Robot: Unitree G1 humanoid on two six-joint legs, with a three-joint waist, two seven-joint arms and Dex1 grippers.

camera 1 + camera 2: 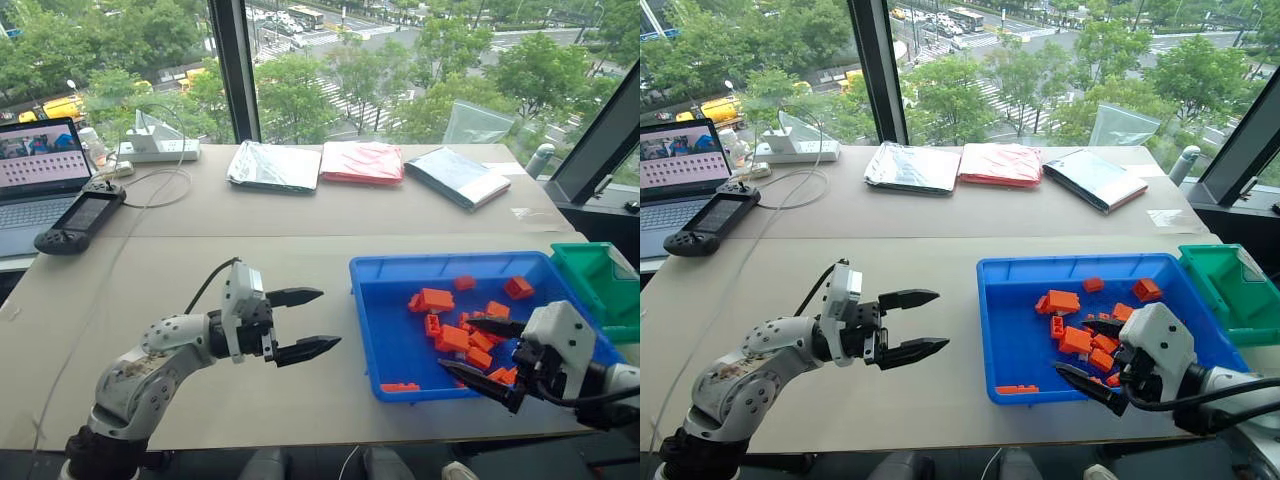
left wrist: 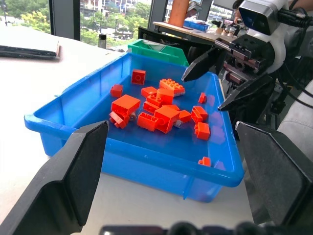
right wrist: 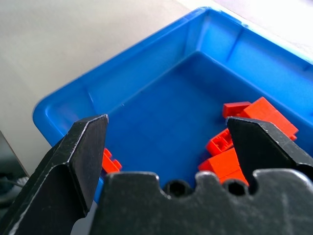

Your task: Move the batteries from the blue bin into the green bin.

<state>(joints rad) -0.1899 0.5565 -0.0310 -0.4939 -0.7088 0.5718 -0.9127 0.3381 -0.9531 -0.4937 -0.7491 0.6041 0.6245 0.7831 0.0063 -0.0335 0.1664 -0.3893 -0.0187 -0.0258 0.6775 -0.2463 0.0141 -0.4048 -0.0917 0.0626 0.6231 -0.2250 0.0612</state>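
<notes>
The wide blue bin (image 1: 420, 262) sits at the table's front right and holds several orange toy bricks (image 1: 436, 298), heaped mostly toward its right half. One lone brick (image 1: 400, 387) lies at the bin's near wall. The smaller green bin (image 1: 600, 280) stands just right of the blue bin. My right gripper (image 1: 454, 343) hovers open over the near right part of the blue bin, above the heap, with nothing between its fingers. Left of the blue bin, my left gripper (image 1: 331, 318) is held above the table, open and empty, pointing at the bin's left wall (image 2: 122, 142).
At the back of the table lie a silver pouch (image 1: 272, 165), a red pouch (image 1: 362, 162) and a dark pouch (image 1: 458, 177). A laptop (image 1: 40, 170), a handheld controller (image 1: 80, 220) and a power strip (image 1: 160, 150) with cables occupy the far left.
</notes>
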